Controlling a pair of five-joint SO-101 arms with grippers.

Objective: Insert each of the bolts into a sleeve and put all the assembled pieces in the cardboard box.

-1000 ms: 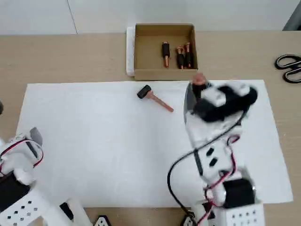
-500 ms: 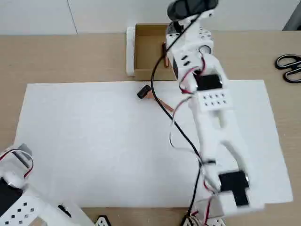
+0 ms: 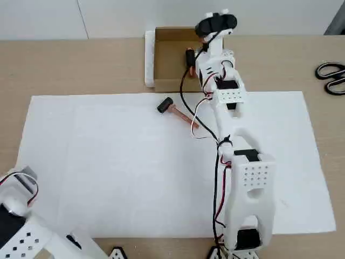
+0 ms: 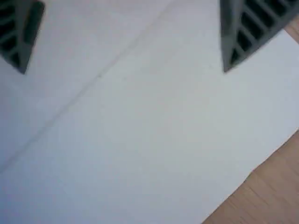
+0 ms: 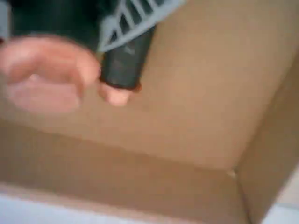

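Bolts sit in sleeves already. One piece lies inside the box at the table's far edge, just beside the right arm, which stretches across the paper and over the box's near wall.

In the right wrist view, the right gripper is down inside the box, pinching a black sleeve between a pale finger and a dark mass on the other side. A copper bolt tip pokes from the sleeve's end, close to the box floor. A blurred copper shape is beside it; what it is I cannot tell.

A loose piece lies on the paper near the box's front wall, black sleeve toward the box, copper shaft angled away toward the right arm, apart from it.

The left arm is at the near left corner of the paper. The left gripper hangs over bare paper with fingers spread wide, holding nothing.

Scissors lie on the table, well off to the right.
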